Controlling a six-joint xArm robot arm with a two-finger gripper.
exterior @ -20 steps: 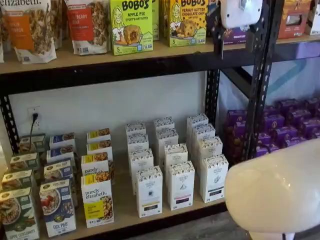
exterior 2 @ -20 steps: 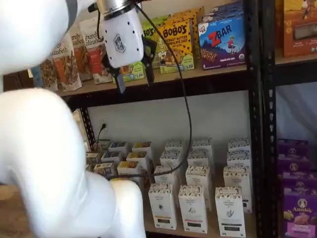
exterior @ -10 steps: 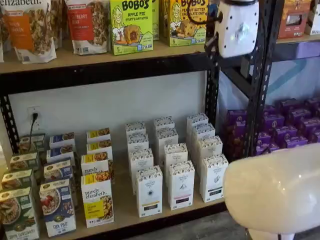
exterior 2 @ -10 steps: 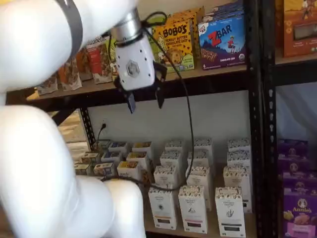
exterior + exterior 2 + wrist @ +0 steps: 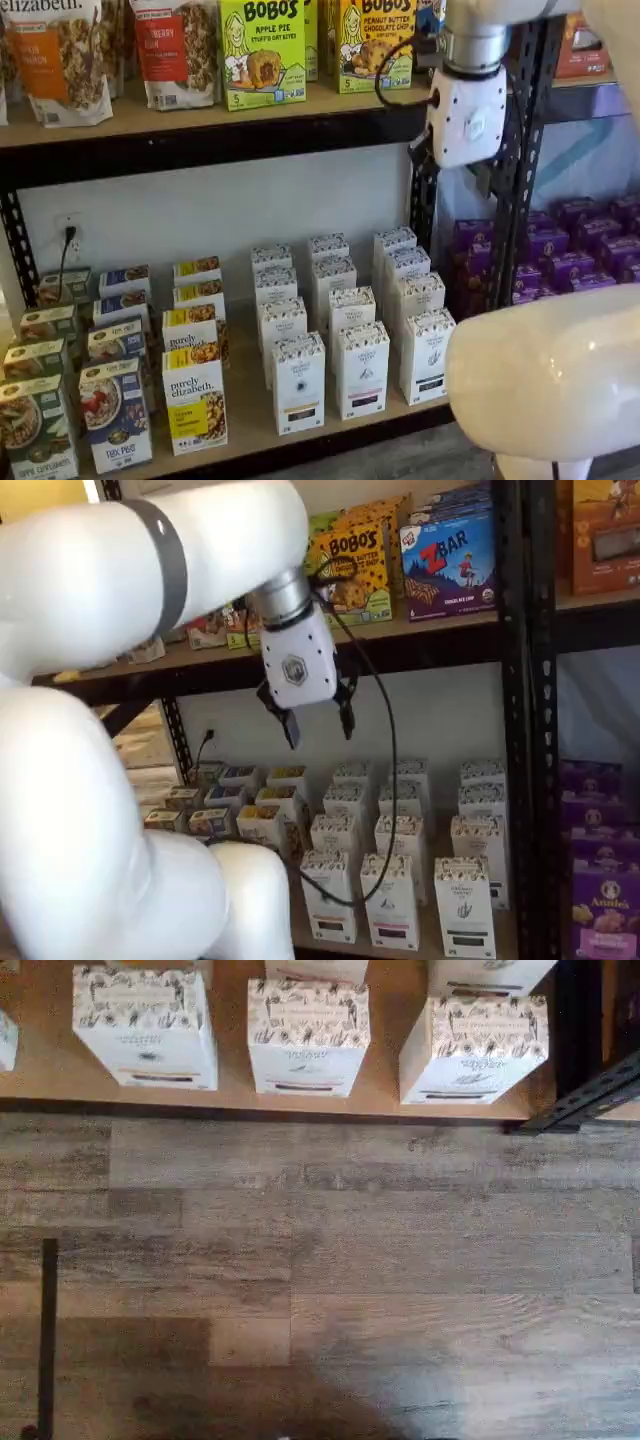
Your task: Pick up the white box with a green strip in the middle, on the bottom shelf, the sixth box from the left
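Shelf views put you at the approach step: the bottom shelf (image 5: 250, 415) lies well below your gripper (image 5: 318, 718), nothing held. The white box (image 5: 427, 356) stands at the shelf's front right, below the gripper. Next move, judged: descend, then line up on its sides. Arm reaches in high; black fingers hang downward, spread apart.

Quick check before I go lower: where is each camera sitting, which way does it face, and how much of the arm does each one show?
Wrist view: looks down on grey wood-plank floor and tall narrow white cartons; no arm visible.
Shelf view: frontal, facing the pale tan wooden bottom shelf; shows the tool's white body and a white arm link.
Shelf view: angled; big white arm, open tool.
Shared: both shelf views show the cartons and tool.
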